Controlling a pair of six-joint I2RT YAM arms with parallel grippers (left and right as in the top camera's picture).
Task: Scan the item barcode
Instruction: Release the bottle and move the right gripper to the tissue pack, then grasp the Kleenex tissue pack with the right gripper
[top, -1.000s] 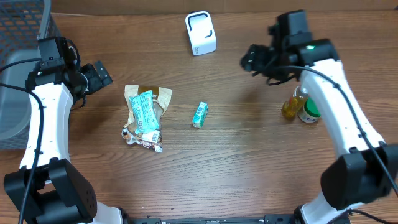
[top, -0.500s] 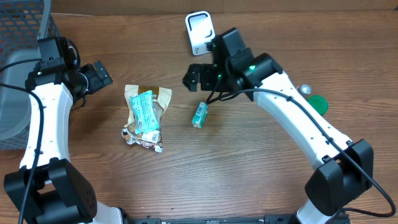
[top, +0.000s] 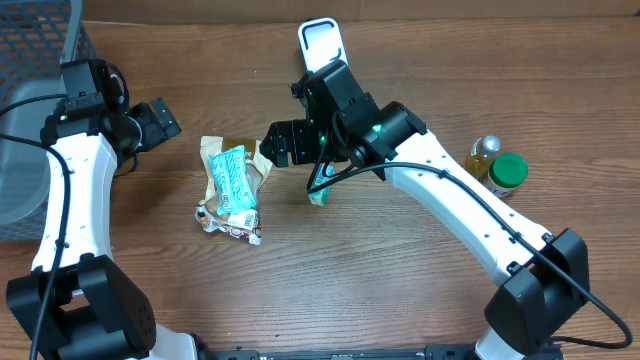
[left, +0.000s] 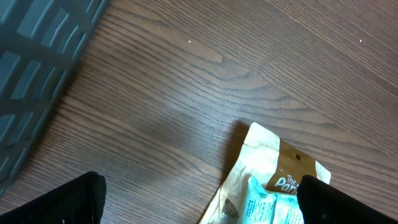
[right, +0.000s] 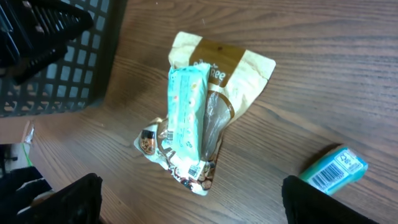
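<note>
Right end effector hung wide open just right of teal packet, lying atop brown pouch, left of centre on counter. Looked light, crinkly, slippery; probably pinch across narrow middle, not ends.

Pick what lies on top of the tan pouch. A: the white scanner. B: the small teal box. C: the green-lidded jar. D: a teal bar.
D: the right wrist view shows the teal bar lying lengthwise on the pouch.
</note>
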